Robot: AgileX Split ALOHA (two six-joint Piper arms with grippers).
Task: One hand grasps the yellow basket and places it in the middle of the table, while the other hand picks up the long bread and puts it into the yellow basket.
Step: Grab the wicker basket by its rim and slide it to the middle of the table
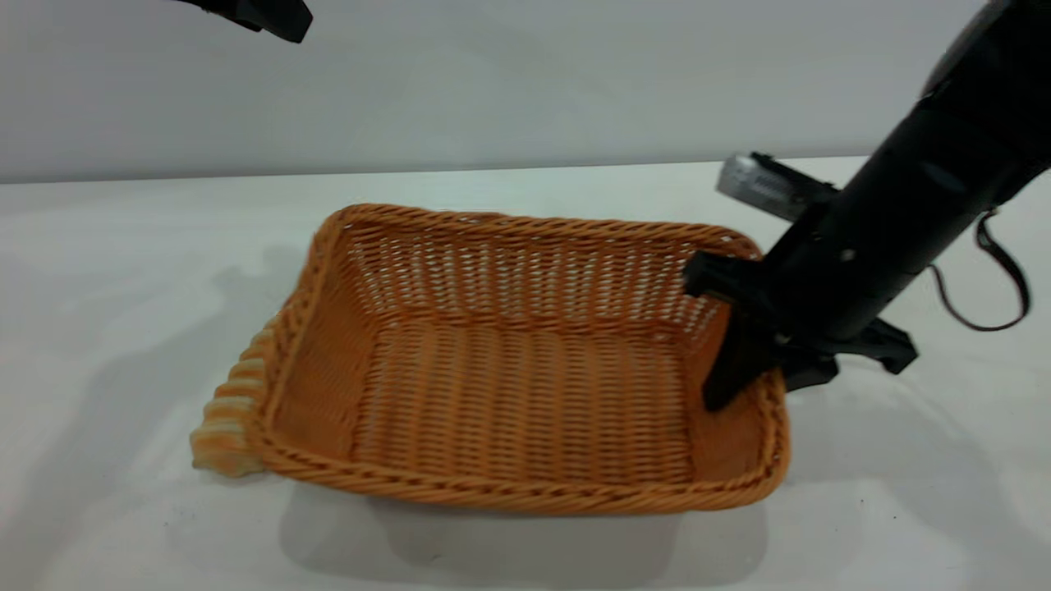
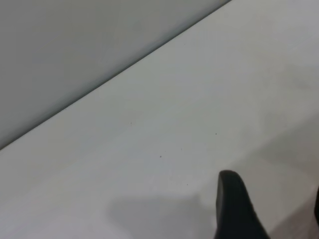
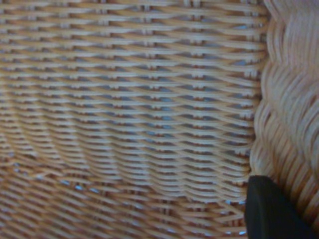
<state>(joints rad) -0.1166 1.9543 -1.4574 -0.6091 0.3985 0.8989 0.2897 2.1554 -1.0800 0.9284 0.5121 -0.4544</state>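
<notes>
The yellow basket (image 1: 525,495), a wide orange-tan wicker tray, sits mid-table. My right gripper (image 1: 759,386) is shut on its right wall, one finger inside and the other outside the braided rim. The right wrist view is filled by the basket's weave (image 3: 129,99), with one black finger (image 3: 271,211) against it. The long bread (image 1: 234,410) lies on the table outside the basket and touches its left wall; most of it is hidden behind the rim. My left gripper (image 2: 276,209) hangs open and high over bare table (image 2: 174,124), with only a dark tip of it (image 1: 267,18) showing at the exterior view's top left.
The white table (image 1: 123,271) runs back to a plain grey wall. A loose black cable (image 1: 998,279) hangs from the right arm at the far right. The basket casts a broad shadow toward the table's front edge.
</notes>
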